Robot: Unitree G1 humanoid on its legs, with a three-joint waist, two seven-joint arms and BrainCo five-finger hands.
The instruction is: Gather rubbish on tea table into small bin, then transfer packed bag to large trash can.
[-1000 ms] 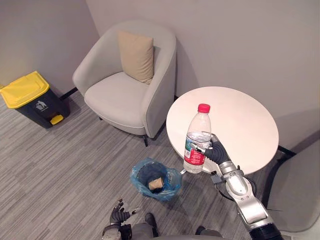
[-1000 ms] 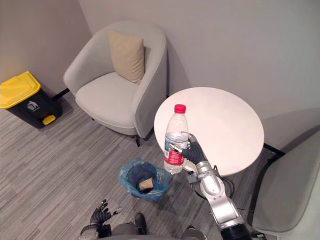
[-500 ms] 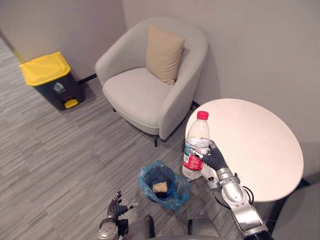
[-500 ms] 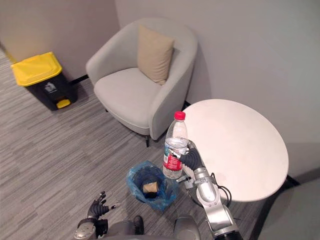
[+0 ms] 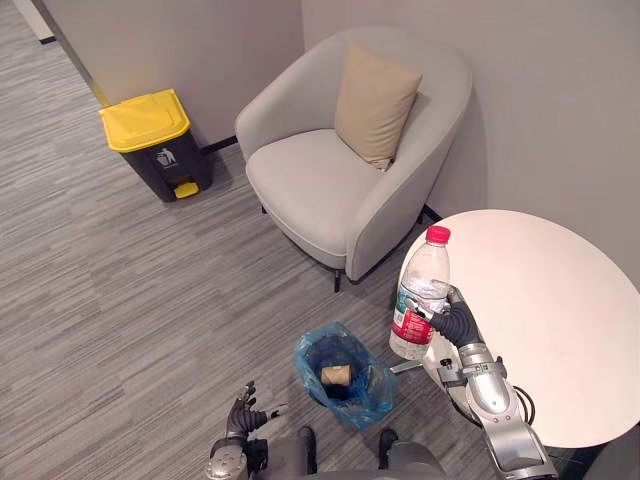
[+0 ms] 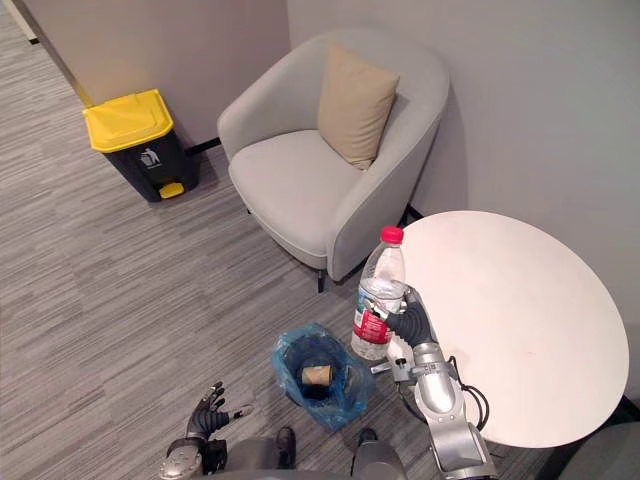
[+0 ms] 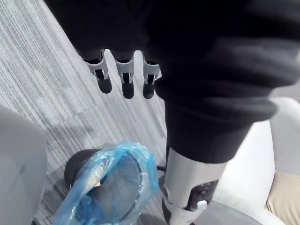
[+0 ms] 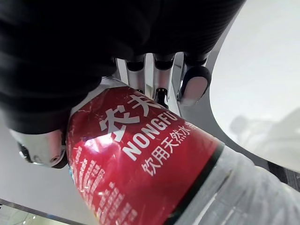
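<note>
Floor (image 5: 130,300): grey striped carpet. Standing on it: round white table (image 5: 545,300), right; blue-bagged bin (image 5: 372,396) just beside table; grey armchair (image 5: 320,190) behind bin; yellow-lidded trash can (image 5: 155,145), far left.

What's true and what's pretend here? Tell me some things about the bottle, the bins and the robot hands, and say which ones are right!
1. The right robot hand holds a plastic bottle upright. True.
2. The bottle's cap is blue. False: it is red.
3. The small bin, lined in blue, stands on the floor beside the round table. True.
4. The yellow-lidded trash can lies tipped over. False: it stands upright with its lid shut.
5. The left robot hand grips the small bin. False: it is open, apart from the bin, holding nothing.
</note>
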